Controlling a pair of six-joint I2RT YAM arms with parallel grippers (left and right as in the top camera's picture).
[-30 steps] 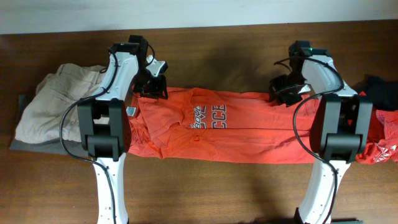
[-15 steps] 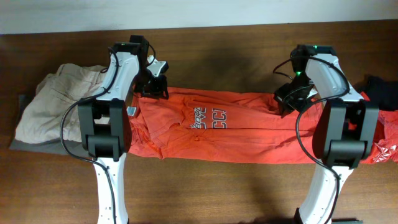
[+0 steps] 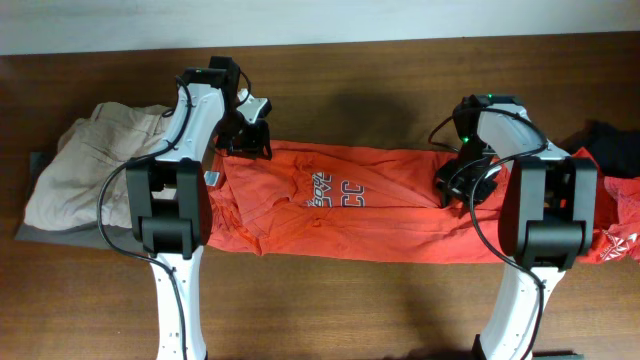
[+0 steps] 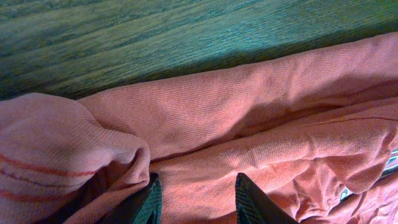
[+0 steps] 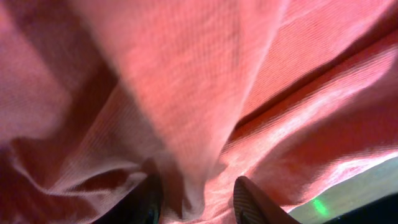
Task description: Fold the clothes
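The orange-red T-shirt [image 3: 400,215] lies lengthwise across the middle of the table, its grey lettering [image 3: 338,190] partly folded under. My left gripper [image 3: 250,143] sits on the shirt's far left corner. In the left wrist view its jaws [image 4: 198,200] stand a little apart with shirt cloth [image 4: 249,112] lying loose beneath them. My right gripper [image 3: 452,188] is on the shirt's right part. In the right wrist view [image 5: 198,200] a ridge of shirt cloth [image 5: 186,74] rises from between its jaws. A red white-lettered garment [image 3: 615,242] and a black garment [image 3: 612,146] lie at the far right.
A beige garment [image 3: 75,170] is heaped at the left on a grey mat [image 3: 30,230]. The brown wooden table [image 3: 350,70] runs to a pale wall at the back. Both arm bases stand at the front edge.
My right gripper has moved from the shirt's far edge toward the front, pulling that edge over the shirt; the lettering now shows less. My left gripper has stayed put.
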